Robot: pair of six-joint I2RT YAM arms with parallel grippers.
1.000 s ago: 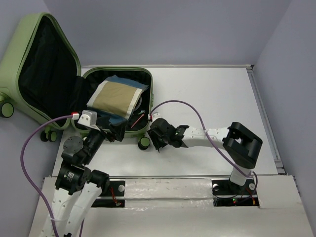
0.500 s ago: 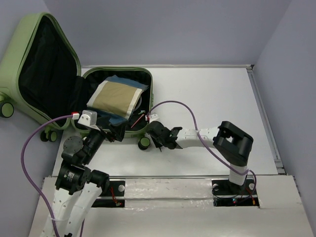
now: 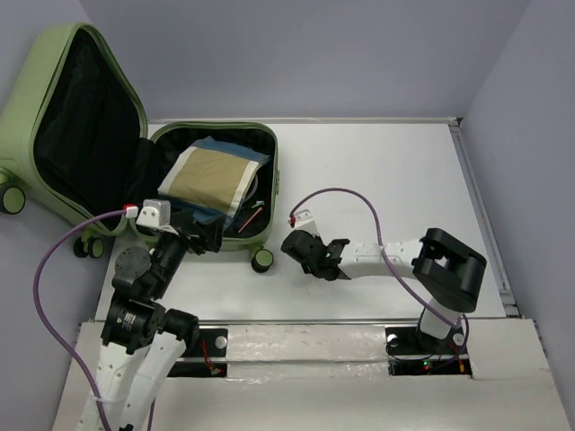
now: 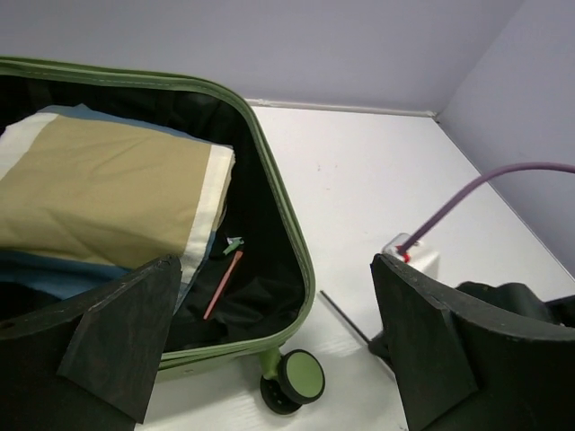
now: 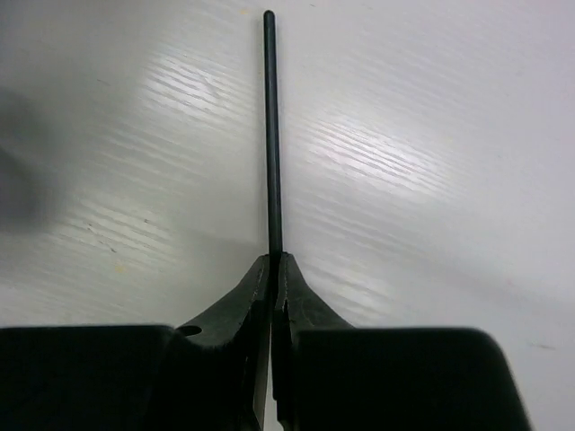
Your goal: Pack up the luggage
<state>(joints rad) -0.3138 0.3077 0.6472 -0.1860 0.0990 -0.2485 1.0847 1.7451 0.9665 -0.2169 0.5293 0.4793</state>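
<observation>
Right end effector [image 5: 272, 262] backed clear of luggage [image 3: 20, 117] rim, pinching thin rod [image 5: 269, 135]

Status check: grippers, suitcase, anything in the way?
Left gripper open, at near rim of pale sage-green hard-shell suitcase. Right gripper shut on thin black rod over table. Suitcase open, folded tan cloth inside. No blocker seen.

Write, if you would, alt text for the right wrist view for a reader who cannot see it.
The right gripper is shut on a thin black rod, which points straight away from the camera, with the white table behind it.
</observation>
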